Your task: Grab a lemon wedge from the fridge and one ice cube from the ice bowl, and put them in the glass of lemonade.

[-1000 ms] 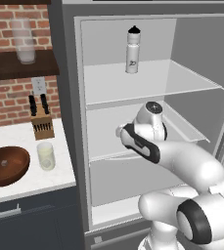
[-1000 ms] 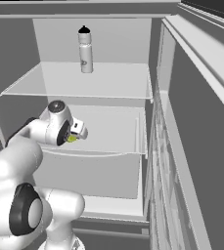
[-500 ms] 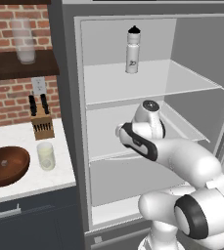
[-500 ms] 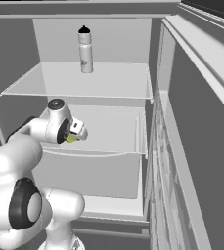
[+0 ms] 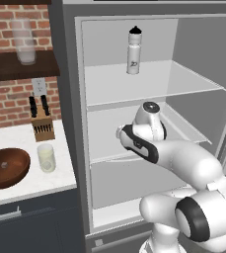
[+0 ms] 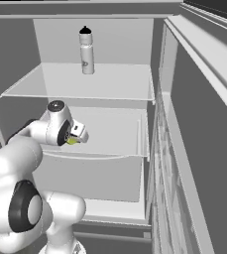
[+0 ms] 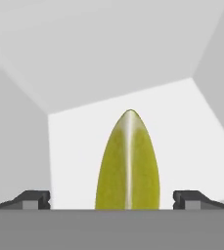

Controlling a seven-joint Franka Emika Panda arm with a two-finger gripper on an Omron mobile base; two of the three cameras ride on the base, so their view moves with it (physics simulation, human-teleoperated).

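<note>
The arm reaches into the open fridge [image 5: 134, 99], its gripper [image 6: 79, 134] low over the middle shelf [image 6: 115, 131], where the lemon wedge [image 7: 128, 163] lies. In the hand view the wedge stands between the two fingertips [image 7: 34, 199], nearer the right one, which sit wide apart, one on each side, neither touching it; nothing is held. To grasp well, the hand should advance a little further, so the tips pass the wedge's widest part, centre on it, then close gently across its narrow flanks to avoid squirting it sideways. The glass of lemonade [image 5: 46, 157] and ice bowl [image 5: 6, 168] wait on the counter [image 5: 30, 185] left of the fridge.
</note>
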